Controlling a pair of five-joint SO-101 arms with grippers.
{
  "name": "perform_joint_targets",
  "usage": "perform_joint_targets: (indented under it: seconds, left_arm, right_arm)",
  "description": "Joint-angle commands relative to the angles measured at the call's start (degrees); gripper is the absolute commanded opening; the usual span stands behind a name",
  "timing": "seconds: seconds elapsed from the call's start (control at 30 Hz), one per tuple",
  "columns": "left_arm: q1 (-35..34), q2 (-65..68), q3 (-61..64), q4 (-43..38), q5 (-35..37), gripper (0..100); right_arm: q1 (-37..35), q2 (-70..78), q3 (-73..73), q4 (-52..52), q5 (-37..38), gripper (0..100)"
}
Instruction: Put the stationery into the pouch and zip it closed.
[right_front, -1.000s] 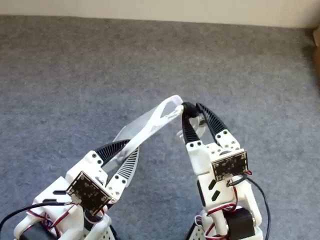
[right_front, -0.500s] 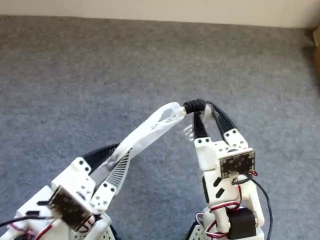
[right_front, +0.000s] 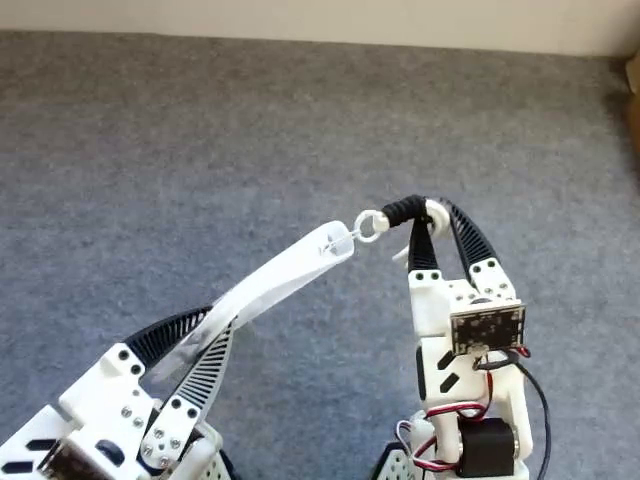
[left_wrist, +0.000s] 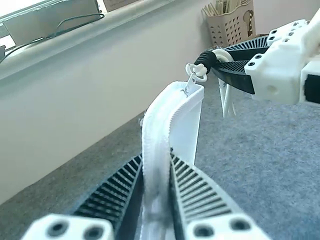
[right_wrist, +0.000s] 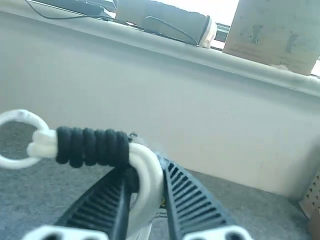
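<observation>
left hand (right_front: 222, 320) clamps one end of the pouch (right_front: 290, 275), right hand (right_front: 432, 212) pinches its zipper pull (right_front: 400, 212).

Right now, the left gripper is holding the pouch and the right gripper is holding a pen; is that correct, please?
Not quite. The right gripper is holding the zip pull, not a pen; the right wrist view shows its fingers shut on the pull's cord. The left gripper is indeed holding the pouch.
</observation>
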Motion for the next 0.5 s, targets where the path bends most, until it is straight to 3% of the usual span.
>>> perform_joint_targets:
  seconds: [0.0,0.47]
  left_arm:
    - [-5.8,-1.0,-8.2,0.0,-0.8,0]
    - [-7.8,-1.0,-12.4,1.3,-0.8,0]
  right_arm:
    - [3.7,0.1,-0.8,-1.0,1.8,0.5]
    - [3.8,0.1,-0.7,-1.0,1.9,0.5]
